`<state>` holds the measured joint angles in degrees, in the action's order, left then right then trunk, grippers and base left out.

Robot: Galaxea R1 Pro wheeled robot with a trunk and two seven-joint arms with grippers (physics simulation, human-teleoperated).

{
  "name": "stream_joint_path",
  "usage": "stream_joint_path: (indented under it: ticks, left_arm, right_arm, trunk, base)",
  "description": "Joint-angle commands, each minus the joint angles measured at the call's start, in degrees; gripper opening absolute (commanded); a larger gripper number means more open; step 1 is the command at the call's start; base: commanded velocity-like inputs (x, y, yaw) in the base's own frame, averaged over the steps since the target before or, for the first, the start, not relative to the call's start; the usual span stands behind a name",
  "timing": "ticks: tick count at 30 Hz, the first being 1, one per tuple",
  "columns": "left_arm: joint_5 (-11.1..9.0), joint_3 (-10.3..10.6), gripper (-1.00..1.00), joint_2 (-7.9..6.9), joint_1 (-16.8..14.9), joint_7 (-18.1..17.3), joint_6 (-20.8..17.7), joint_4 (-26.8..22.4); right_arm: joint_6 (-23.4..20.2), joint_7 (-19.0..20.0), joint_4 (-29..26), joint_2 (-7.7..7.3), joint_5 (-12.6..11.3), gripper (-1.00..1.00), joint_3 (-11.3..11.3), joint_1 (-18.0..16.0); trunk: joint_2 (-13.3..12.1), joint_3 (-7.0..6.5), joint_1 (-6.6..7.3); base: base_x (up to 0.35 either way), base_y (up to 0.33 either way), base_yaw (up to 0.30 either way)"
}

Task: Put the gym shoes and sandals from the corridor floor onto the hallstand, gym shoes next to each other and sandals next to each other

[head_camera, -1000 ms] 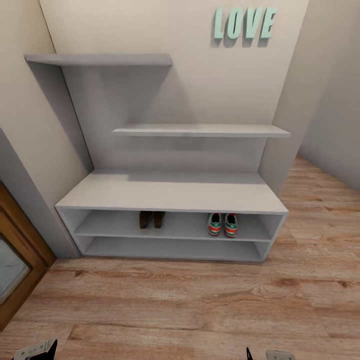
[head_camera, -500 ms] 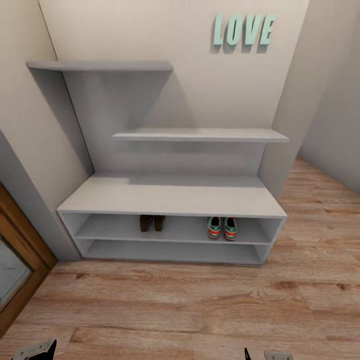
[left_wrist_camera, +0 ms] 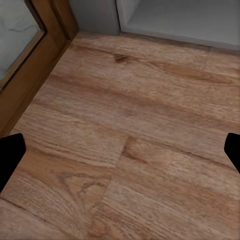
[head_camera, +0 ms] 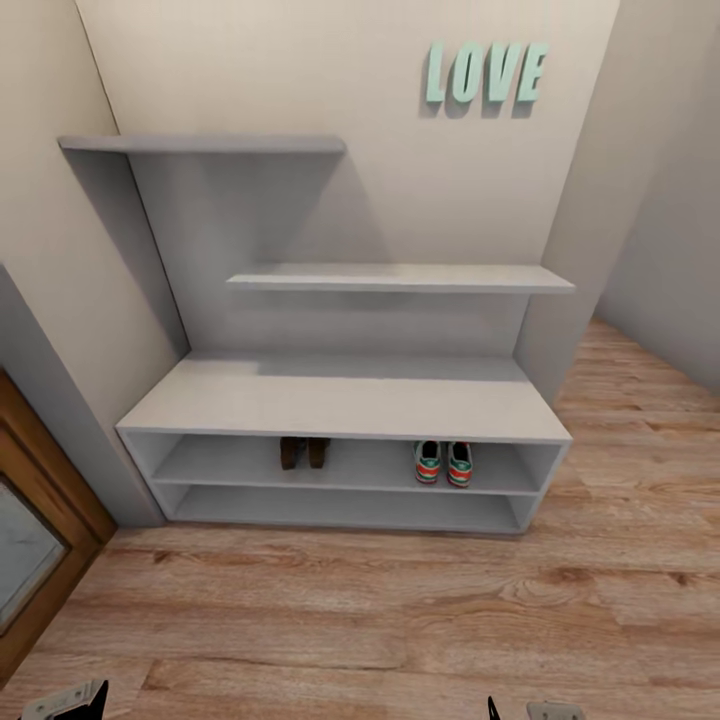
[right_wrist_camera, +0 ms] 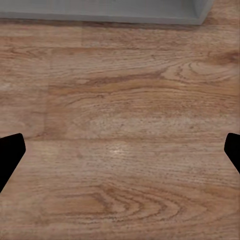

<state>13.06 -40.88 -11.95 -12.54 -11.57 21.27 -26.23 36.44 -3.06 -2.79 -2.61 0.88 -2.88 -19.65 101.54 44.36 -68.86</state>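
Evidently the job was close to finished, if not finished outright. The hallstand (head_camera: pixel 340 395) stood against the wall under the mint letters (head_camera: pixel 487 72), and on the upper of its two open tiers sat both pairs. The two sandals (head_camera: pixel 304 452) were side by side toward the middle-left; the two gym shoes (head_camera: pixel 443 463) were side by side toward the right, well apart from the sandals. The corridor floor (head_camera: pixel 400 610) in front of the rack lay bare, with no shoe on it that I could see.

The left gripper (left_wrist_camera: pixel 120 152) hung over plain planks near a wooden door frame (left_wrist_camera: pixel 35 65), its fingers spread wide and holding nothing. The right gripper (right_wrist_camera: pixel 120 152) was likewise parted and empty above the boards. I judged that nothing was left but to confirm the arrangement.
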Motion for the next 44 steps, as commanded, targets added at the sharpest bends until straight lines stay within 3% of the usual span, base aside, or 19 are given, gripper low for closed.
stream_joint_path:
  ticks: [1,20,44]
  left_arm:
    - [0.57,-0.47,1.0,0.04,-0.06,-0.14,0.25,0.04]
    - [0.65,-0.27,1.0,0.05,-0.08,0.75,0.39,0.04]
    - [0.64,-0.16,1.0,0.87,-0.06,0.54,0.53,0.02]
  right_arm:
    - [0.17,0.0,0.05,0.0,0.11,1.0,-0.26,-0.03]
    - [0.05,-0.01,0.56,-0.04,0.08,1.0,-0.28,-0.03]
    - [0.03,0.07,1.28,-0.03,0.08,1.0,-0.28,-0.03]
  trunk:
    - [-0.39,-0.14,0.23]
    - [-8.01,-3.55,4.41]
    - [-8.01,-3.55,4.41]
  base:
    - [0.0,0.0,0.0]
    - [0.0,0.0,0.0]
    - [0.0,0.0,0.0]
